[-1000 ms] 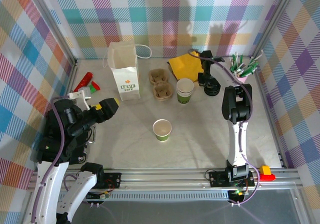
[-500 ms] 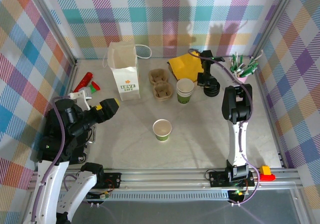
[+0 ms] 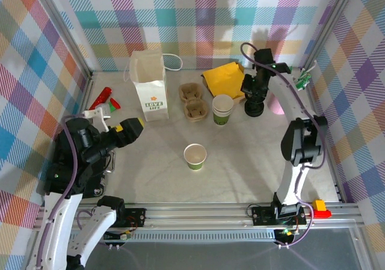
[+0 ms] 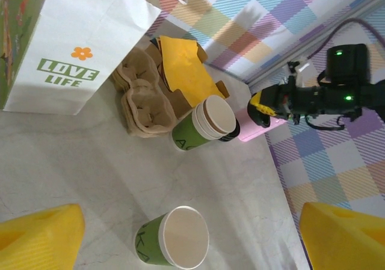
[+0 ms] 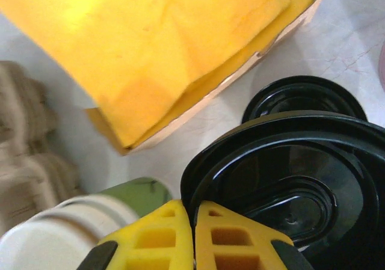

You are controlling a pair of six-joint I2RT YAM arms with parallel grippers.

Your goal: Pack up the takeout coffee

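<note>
Right now the right claw point(image 5: 194, 214) is pinched tight on the rim of a black lid point(image 5: 283, 180), well to the right of the white bag point(image 3: 149, 86). The left claw point(image 4: 191, 222) gapes wide, holding nothing, nearer the arms than the bag. The lidless coffee cup point(image 3: 195, 156) stands upright on the table point(image 3: 240, 162), alone, to the bag's right and nearer the arms.

White links run between bulky black joints on the left arm point(image 3: 81, 153) and right arm point(image 3: 289, 183), each trailed by a looping purple cable point(image 4: 360, 22). The left end effector point(image 3: 132, 126) and right end effector point(image 5: 194, 228) have yellow pads point(image 5: 159, 240), the right's moulded with square recesses. Green lights point(image 4: 340, 53) dot the right wrist's black housing.
</note>
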